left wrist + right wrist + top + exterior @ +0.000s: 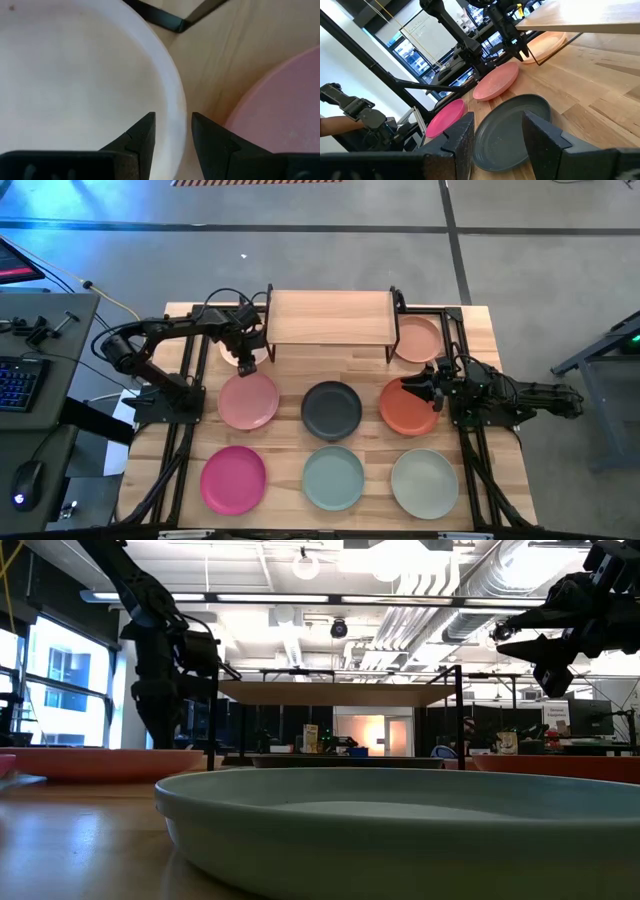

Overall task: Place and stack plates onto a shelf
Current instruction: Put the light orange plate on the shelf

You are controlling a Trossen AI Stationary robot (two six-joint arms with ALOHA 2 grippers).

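Note:
The shelf (pixel 330 318) stands at the table's far middle, with nothing on its light board. An off-white plate (pixel 232 352) lies flat by its left legs. My left gripper (pixel 245 363) is low over that plate's near-right rim (pixel 172 112), open, with one finger inside the rim and one outside (pixel 173 131); no touch shows. My right gripper (pixel 420 392) hovers open above the terracotta plate (pixel 408 408), raised clear in the low view (pixel 520 635). The peach plate (pixel 417 338) lies by the shelf's right legs.
The pink plate (pixel 248 400) lies just near of my left gripper. The charcoal plate (pixel 331 409) sits mid-table. Magenta (pixel 233 478), pale teal (pixel 333 477) and a pale off-white plate (pixel 424 484) line the near edge. A black shelf leg (pixel 165 20) stands beyond the off-white plate.

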